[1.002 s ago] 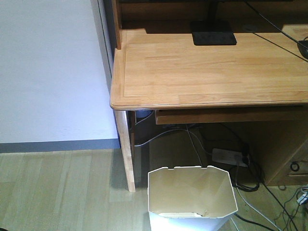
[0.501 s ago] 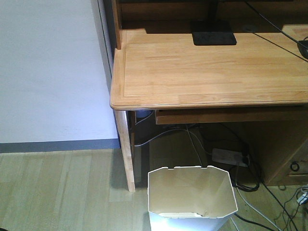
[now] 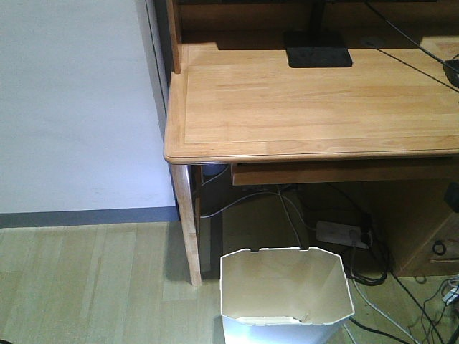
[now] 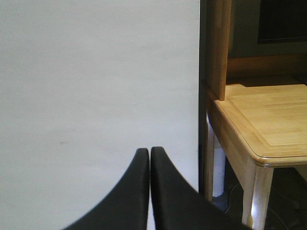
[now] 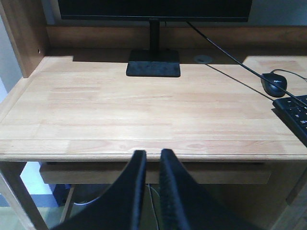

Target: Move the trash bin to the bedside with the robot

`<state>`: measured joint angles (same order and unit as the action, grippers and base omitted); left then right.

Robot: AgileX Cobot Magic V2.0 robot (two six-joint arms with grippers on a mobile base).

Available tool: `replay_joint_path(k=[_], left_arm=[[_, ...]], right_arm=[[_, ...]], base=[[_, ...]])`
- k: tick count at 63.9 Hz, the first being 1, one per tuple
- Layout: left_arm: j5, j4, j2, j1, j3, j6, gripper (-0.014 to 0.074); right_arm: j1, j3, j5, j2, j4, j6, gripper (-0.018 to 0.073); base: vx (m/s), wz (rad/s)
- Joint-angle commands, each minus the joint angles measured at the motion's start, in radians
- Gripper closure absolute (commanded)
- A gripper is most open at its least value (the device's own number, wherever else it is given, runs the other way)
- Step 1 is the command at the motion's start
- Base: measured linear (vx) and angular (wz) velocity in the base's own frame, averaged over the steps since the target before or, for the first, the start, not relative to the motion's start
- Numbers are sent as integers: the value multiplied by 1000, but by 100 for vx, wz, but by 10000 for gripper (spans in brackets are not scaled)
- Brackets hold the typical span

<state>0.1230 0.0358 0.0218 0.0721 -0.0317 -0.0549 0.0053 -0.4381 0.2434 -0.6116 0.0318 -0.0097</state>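
Observation:
The white trash bin (image 3: pixel 285 290) stands on the wood floor at the bottom of the front view, just in front of the desk's left leg (image 3: pixel 188 229), its cream inside showing. No gripper touches it. In its wrist view my left gripper (image 4: pixel 149 150) is shut and empty, held in the air facing a white wall. My right gripper (image 5: pixel 153 153) hovers level with the desk's front edge, its black fingers a narrow gap apart with nothing between them. The bedside is out of view. The bin does not show in either wrist view.
A light wooden desk (image 3: pixel 308 107) fills the upper front view and carries a monitor stand (image 5: pixel 153 62), a mouse (image 5: pixel 274 84) and a keyboard (image 5: pixel 295 112). A power strip (image 3: pixel 341 233) and loose cables (image 3: pixel 380 315) lie under it. A small dark shape (image 3: pixel 452 196) sits at the right edge.
A small dark shape has come into the front view at its right edge, below the desk top. The bin and desk have not moved.

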Motion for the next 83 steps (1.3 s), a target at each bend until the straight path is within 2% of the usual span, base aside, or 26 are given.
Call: replay_joint_path(k=[1, 13, 24, 35, 44, 59, 72, 83], left_arm=[[-73, -1, 6, -4, 24, -4, 603], [-73, -1, 6, -4, 24, -4, 603], [-73, -1, 6, -4, 24, -4, 603], [-73, -1, 6, -4, 24, -4, 603], [-73, -1, 6, -4, 24, -4, 603], [-73, -1, 6, -4, 24, -4, 603], [-73, -1, 6, -4, 24, -4, 603], [-73, -1, 6, -4, 24, -4, 603]], right_arm=[[-1, -36, -81, -5, -14, -2, 342], [-1, -36, -81, -5, -14, -2, 100], [-1, -36, -82, -5, -18, -2, -13], [-1, -38, -90, -5, 28, 16, -16], [-1, -86, -76, -54, 26, -14, -7], [-1, -249, 96, -267, 34, -27, -5], [-1, -338, 188, -446, 33, -32, -5], [-1, -398, 287, -639, 33, -136, -5]], base=[[0, 0], [0, 0], [0, 0], [0, 0], [0, 0], [0, 0], [0, 0], [0, 0]])
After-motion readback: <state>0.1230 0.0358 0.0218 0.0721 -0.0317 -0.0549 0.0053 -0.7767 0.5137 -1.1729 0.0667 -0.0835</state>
